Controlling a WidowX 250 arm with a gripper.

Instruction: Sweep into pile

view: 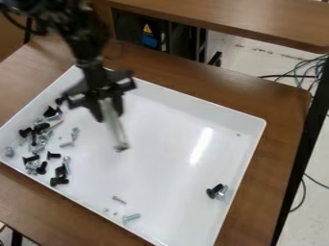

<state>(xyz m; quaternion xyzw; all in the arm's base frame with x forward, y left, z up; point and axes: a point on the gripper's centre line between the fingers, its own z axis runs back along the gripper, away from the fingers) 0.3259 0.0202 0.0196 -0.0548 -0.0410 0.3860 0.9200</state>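
Note:
My gripper (108, 103) hangs over the upper left part of the white tray (180, 103), shut on a pale, slim tool (114, 126) that slants down. The tool's grey lower end is at or just above the tray floor; I cannot tell if it touches. Left of it lies a loose spread of black screws (42, 127) and silver screws (67, 163). A black screw (214, 191) and a silver bolt (221, 193) lie together at the right. Near the front edge are a small screw (119, 199) and a silver bolt (131, 217).
Raised walls ring the tray, which stands on a brown wooden table (270, 110). A wooden shelf (237, 19) crosses the top of the view, with a dark box (138, 33) below it. Cables (308, 72) lie on the floor at the right.

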